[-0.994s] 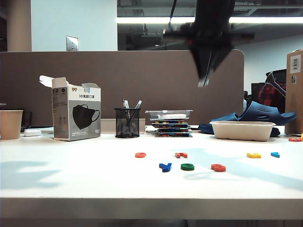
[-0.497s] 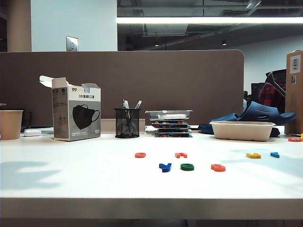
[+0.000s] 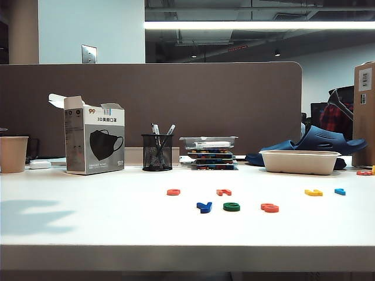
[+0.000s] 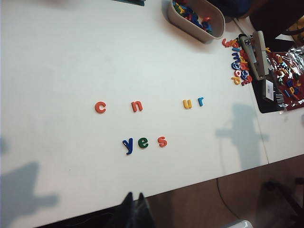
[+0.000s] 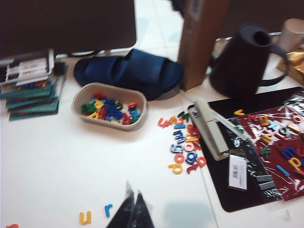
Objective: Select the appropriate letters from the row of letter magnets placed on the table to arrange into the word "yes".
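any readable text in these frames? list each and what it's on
"yes": blue, green and orange-red letter magnets near the table front edge.
"c", "n", "u", "r": loose magnets in the row behind.
"3D": mask box; remaining print too small.
Barcode labels, cardboard box and black mat: unreadable.

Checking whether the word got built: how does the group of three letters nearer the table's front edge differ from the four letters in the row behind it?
The front group sits close together and reads "yes": dark blue y, green e, orange-red s. The back row is spread wide with gaps: orange-red c and n, then yellow u and light blue r; it spells no word. Both lie flat on the white table, untouched by either gripper.
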`<state>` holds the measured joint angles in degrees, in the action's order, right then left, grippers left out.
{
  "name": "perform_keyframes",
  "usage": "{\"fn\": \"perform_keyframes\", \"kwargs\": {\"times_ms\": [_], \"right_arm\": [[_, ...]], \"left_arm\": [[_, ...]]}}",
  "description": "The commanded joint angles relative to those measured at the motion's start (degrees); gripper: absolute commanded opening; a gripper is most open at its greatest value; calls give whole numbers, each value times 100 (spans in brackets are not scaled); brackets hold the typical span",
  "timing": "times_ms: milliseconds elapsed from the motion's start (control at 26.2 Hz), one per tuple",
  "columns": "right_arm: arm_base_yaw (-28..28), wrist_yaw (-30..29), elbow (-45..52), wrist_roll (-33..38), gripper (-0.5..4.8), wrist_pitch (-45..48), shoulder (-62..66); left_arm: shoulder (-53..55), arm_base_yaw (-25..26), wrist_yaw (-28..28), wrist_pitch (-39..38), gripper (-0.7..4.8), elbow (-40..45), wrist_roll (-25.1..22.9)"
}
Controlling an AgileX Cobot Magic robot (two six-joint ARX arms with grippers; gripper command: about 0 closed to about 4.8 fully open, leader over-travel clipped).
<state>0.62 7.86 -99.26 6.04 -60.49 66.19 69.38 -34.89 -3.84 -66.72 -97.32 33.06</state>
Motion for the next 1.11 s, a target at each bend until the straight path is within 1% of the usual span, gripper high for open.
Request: {"fn": "perform_keyframes", "kwargs": {"times_ms": [38, 115, 153, 268, 420, 459, 535, 573, 726, 841, 879, 1108], "right_arm": [[448, -479, -7, -57, -1, 4, -243], [560, -675, 96, -55, -1, 4, -435], [557, -675, 175, -57, -1, 33, -511], [516, -680, 752, -52, -1, 107, -955], [511, -925, 1399, -24, -1, 343, -1412], [496, -951, 1698, -13, -1, 404, -1637], [428, -951, 2004, -9, -1, 494, -1843], [330, -951, 2409, -9, -1, 640, -2142], [232, -966, 3187, -9, -1, 970, -2782], [229, -1224, 3753, -4, -1, 1290, -3268], [229, -1362, 4144, -7, -1, 1523, -3552], [232, -1550, 5414, -4, -1, 2402, -4271]], "left_arm": [[-11, -4, 15, 39, -5, -20, -22], [-11, -4, 15, 42, -5, -20, -22], [-11, -4, 15, 42, -5, -20, -22], [-11, -4, 15, 39, -5, -20, -22], [-11, -4, 13, 46, -5, -17, -20], [-11, -4, 15, 50, -5, -17, -20], [-11, -4, 13, 61, -5, -20, -17], [-11, -4, 15, 92, -5, -20, -4], [-11, -4, 15, 125, -5, -20, -4], [-11, -4, 17, 127, -5, -17, -4], [-11, -2, 17, 142, -5, -17, -4], [-11, -4, 13, 323, -5, -20, -4]]}}
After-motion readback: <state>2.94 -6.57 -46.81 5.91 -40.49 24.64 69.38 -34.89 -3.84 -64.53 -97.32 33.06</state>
